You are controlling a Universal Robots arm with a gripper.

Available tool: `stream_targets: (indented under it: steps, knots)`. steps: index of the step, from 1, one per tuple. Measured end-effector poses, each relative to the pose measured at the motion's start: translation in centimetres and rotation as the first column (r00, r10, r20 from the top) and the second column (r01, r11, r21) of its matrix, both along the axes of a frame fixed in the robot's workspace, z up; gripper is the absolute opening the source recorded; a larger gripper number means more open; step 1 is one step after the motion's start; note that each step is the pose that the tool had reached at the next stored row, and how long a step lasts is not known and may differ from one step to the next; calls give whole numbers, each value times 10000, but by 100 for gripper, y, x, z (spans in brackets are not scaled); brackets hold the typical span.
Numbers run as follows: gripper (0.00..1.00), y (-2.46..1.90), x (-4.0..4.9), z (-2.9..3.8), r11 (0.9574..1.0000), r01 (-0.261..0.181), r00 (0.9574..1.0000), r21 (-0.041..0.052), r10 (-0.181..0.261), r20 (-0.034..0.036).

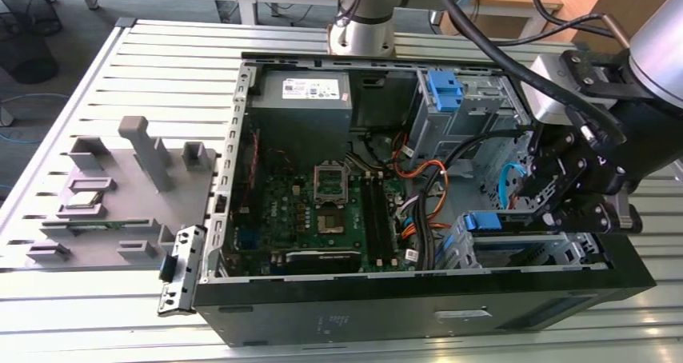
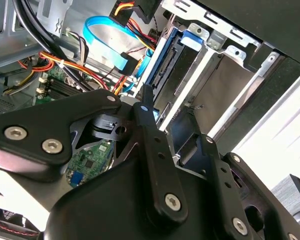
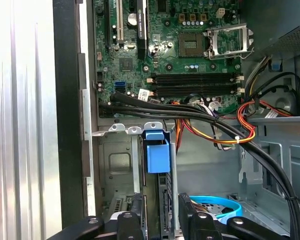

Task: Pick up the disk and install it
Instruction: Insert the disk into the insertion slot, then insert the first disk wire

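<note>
Exterior view: an open computer case (image 1: 427, 307) lies on its side on a slatted table (image 1: 160, 51), with the motherboard (image 1: 320, 211) facing up and a grey power supply (image 1: 302, 91) in the far corner. The arm reaches into the case from the exterior view's right. Its hand (image 1: 546, 216) is lowered at the drive cage (image 1: 533, 251) in the near corner at that side. The disk (image 1: 494, 221) stands on edge in that cage, and its blue bracket shows at the top of the slot. A second blue bracket (image 1: 442, 87) sits in the upper bay, well apart from the hand. A grey fixture (image 1: 117, 195) rests on the table beside the case, at the exterior view's left. In the first wrist view the disk (image 3: 156, 150) sits between the metal walls of the cage (image 3: 117, 165), and the hand (image 3: 162, 220) straddles its edge. The fingers (image 3: 136, 220) are narrowly spread, one on each side of the disk, with a slim gap at each side — no firm clamp is visible. A bundle of black and orange cables (image 3: 215, 120) crosses between cage and motherboard (image 3: 190, 30). In the second wrist view the hand (image 2: 176, 120) lines up with the disk (image 2: 162, 67), and a blue ribbon cable (image 2: 107, 37) loops just beside the slot.
</note>
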State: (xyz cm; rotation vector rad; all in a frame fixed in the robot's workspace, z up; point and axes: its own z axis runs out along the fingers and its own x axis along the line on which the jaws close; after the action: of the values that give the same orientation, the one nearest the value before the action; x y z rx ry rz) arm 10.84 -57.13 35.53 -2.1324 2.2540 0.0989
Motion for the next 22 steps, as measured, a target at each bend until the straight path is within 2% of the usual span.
stream_targets:
  steps: [6,13,22]
  knots:
    - [42,0,0,42,10000,0,10000,2,0,0]
    - [42,1,0,45,10000,0,10000,1,0,0]
    - [42,26,0,43,10000,0,10000,1,0,0]
